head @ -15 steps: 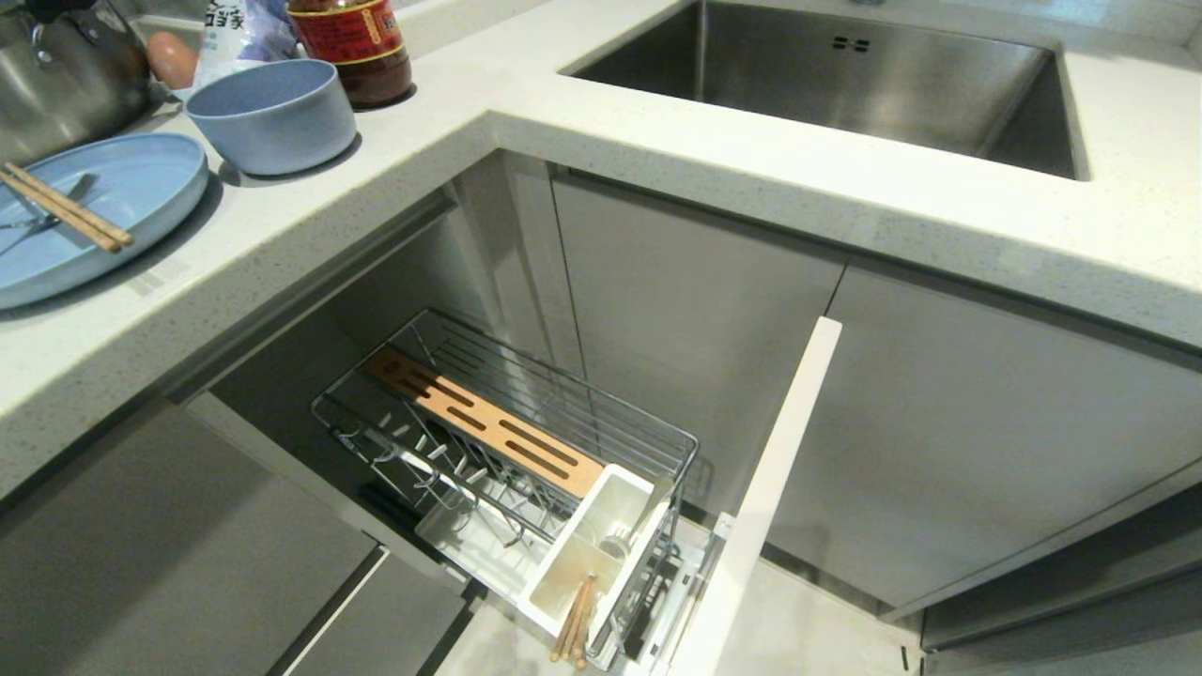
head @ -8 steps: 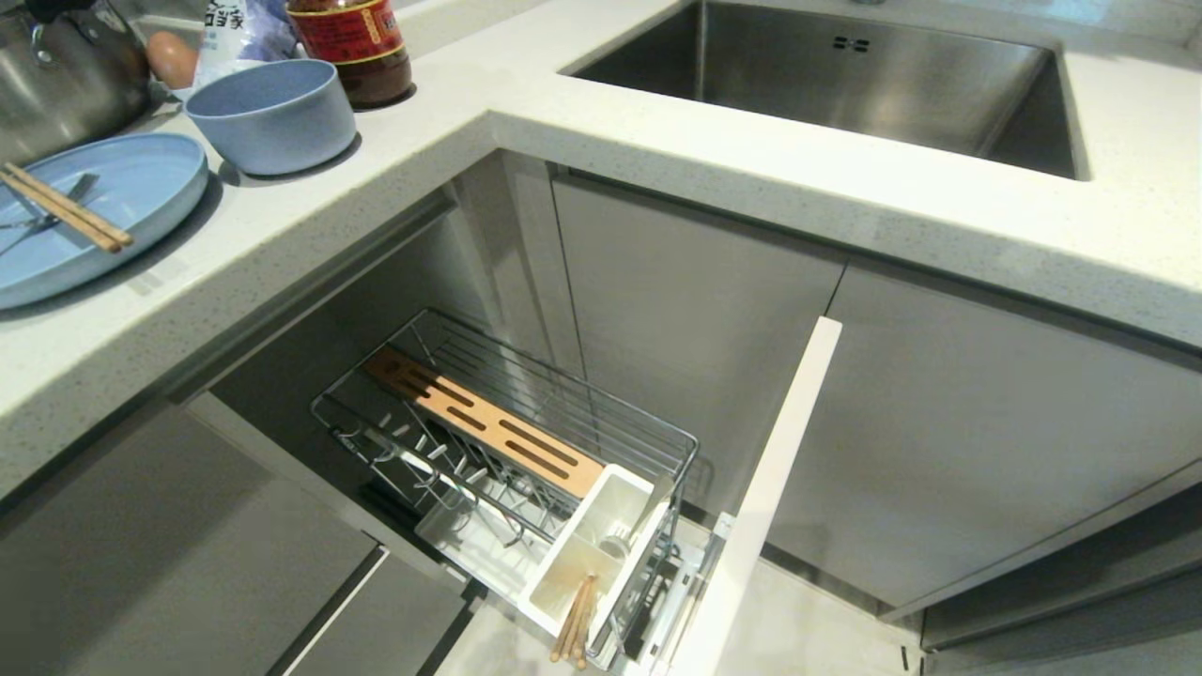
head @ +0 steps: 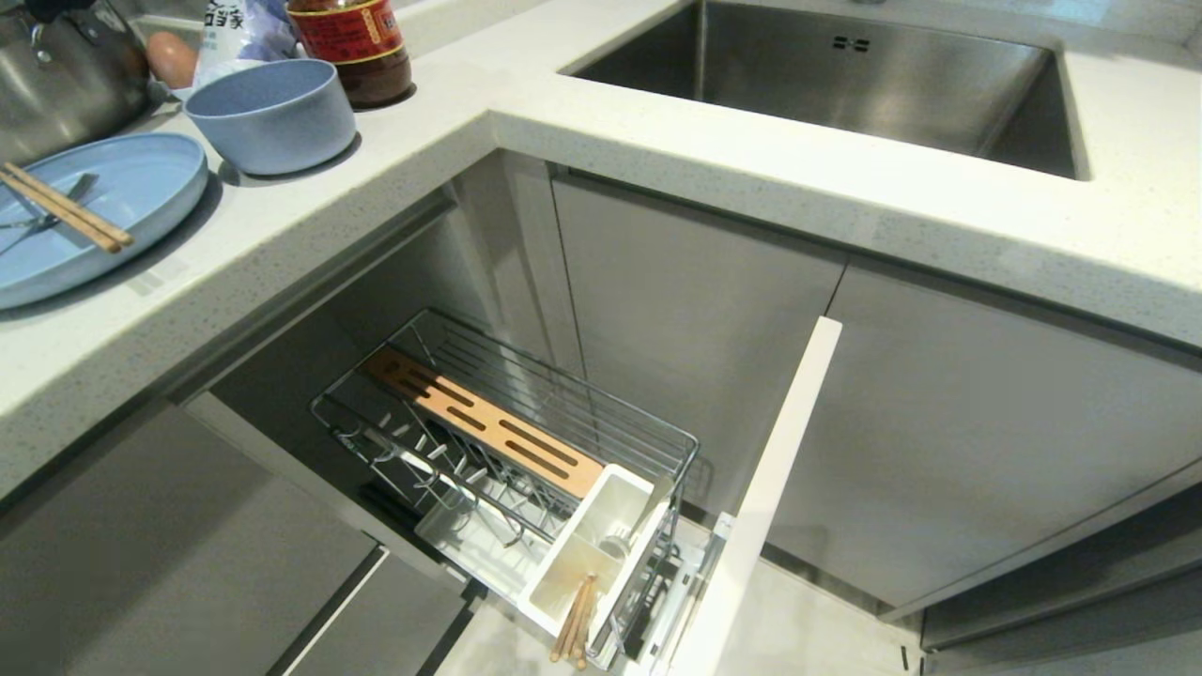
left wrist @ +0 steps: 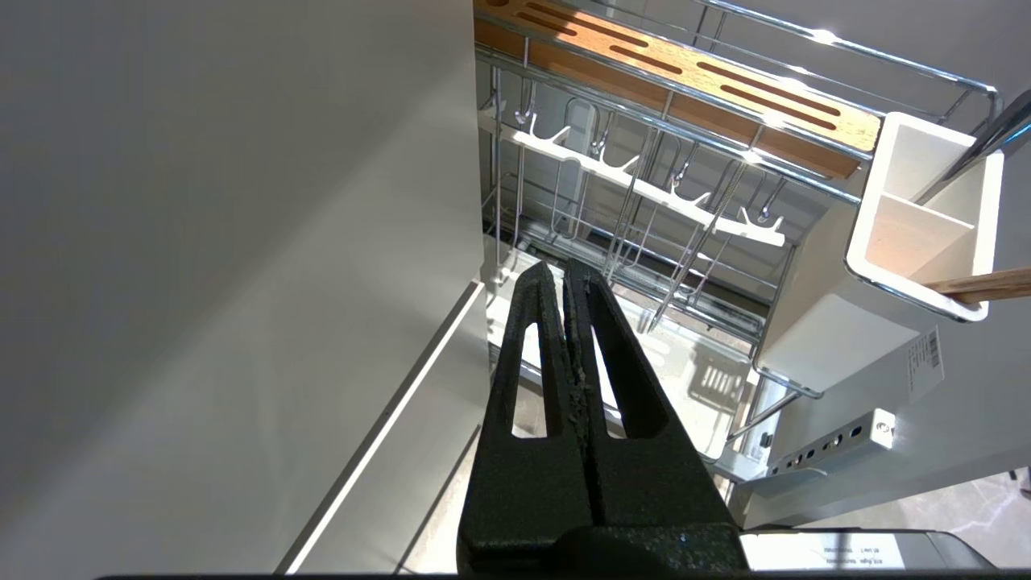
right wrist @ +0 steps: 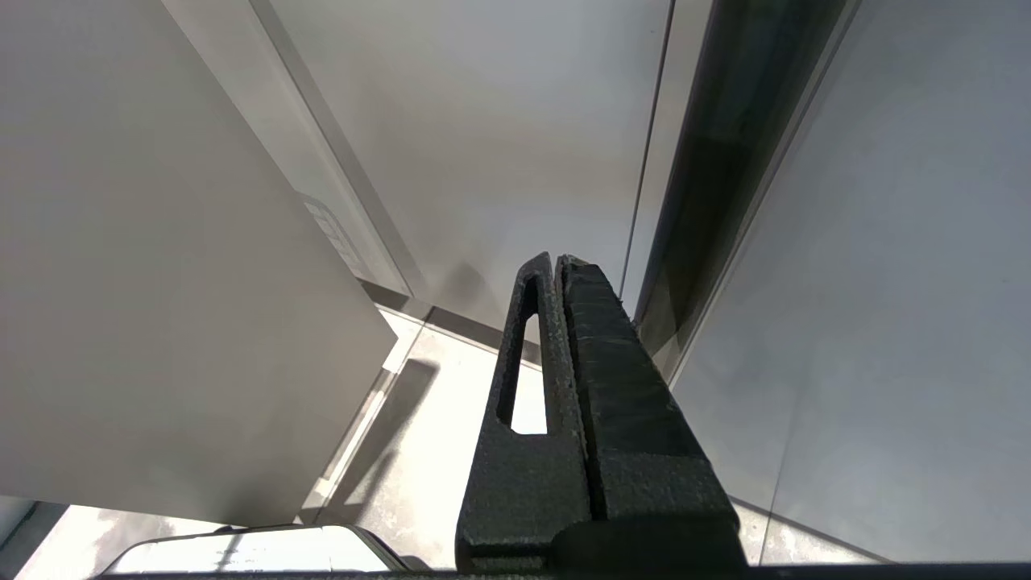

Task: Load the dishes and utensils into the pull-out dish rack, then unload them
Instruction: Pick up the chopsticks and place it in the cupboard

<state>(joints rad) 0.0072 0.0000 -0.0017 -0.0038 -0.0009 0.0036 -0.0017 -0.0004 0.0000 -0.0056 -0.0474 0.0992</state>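
The pull-out dish rack (head: pixel 507 441) stands drawn out below the counter corner, its wood strip (head: pixel 484 422) along one side. In its white utensil cup (head: pixel 601 545) stand a pair of chopsticks (head: pixel 575 620) and a metal utensil (head: pixel 648 516). On the counter at the left lie the pale blue plate (head: pixel 131 197), with another pair of chopsticks (head: pixel 66 208) and a metal utensil (head: pixel 38 221) on it, and the pale blue bowl (head: pixel 272 117). Neither arm shows in the head view. My left gripper (left wrist: pixel 564 270) hangs shut and empty beside the dish rack (left wrist: pixel 644 201). The right gripper (right wrist: pixel 556 259) is shut and empty before cabinet fronts.
A steel sink (head: pixel 845 84) is set in the counter at the back right. A steel pot (head: pixel 66 75), an egg (head: pixel 171 58), a bag (head: pixel 239 33) and a sauce bottle (head: pixel 357 47) crowd the counter's far left. The rack's narrow cabinet front (head: pixel 761 507) juts out.
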